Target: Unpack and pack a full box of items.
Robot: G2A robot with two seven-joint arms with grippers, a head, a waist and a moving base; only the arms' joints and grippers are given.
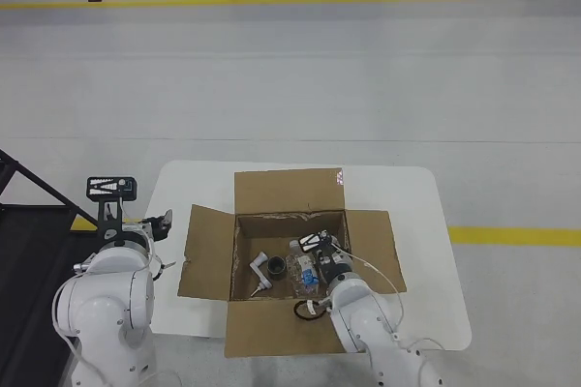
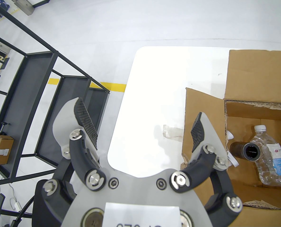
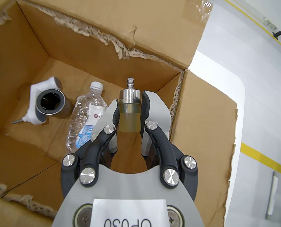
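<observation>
An open cardboard box [image 1: 290, 198] stands on the white table [image 1: 397, 193] with its flaps spread. On its floor lie a clear water bottle [image 3: 83, 124], a dark tube [image 3: 51, 102] and a white fitting [image 3: 35, 109]; the bottle [image 2: 270, 157] and tube [image 2: 245, 151] also show in the left wrist view. My right gripper [image 3: 130, 106] hangs over the box interior, shut on a yellowish cylinder with a metal cap and threaded stud [image 3: 129, 109]. My left gripper [image 2: 140, 121] is open above the table's left edge, beside the box's left flap [image 2: 202, 109], holding nothing.
A black metal rack [image 2: 48, 90] stands left of the table, with a small cardboard carton [image 2: 1, 148] on a lower shelf. A black cable of my right arm loops over the box's near flap. A scrap of clear tape [image 2: 171, 132] sits on the table beside the left flap.
</observation>
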